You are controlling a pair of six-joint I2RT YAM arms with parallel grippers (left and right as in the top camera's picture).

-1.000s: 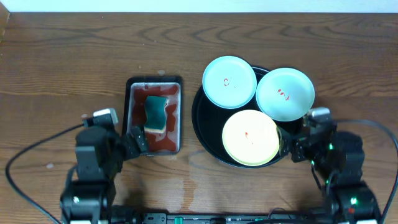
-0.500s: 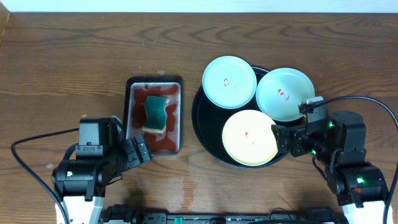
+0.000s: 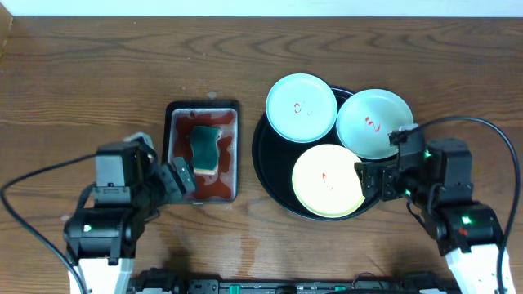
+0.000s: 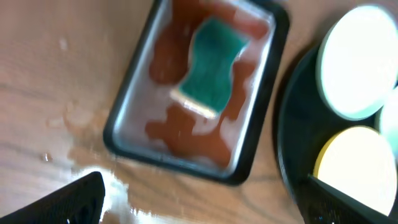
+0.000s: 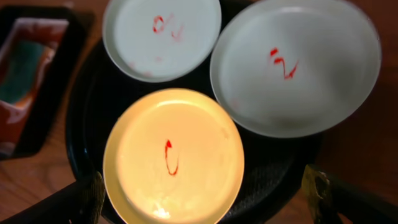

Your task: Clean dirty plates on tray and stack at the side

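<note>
Now three plates [image 3: 328, 181] lie flat, face-up, on the tray [image 3: 268, 175]; left hand [image 3: 181, 180] and right hand [image 3: 370, 182] gape.

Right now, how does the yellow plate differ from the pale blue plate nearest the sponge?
The yellow plate lies on the tray's near side; the pale blue plate overhangs its far rim. The yellow plate carries one curved red stroke, the pale blue plate smaller scattered marks. Both are round, face up and dirty.
</note>
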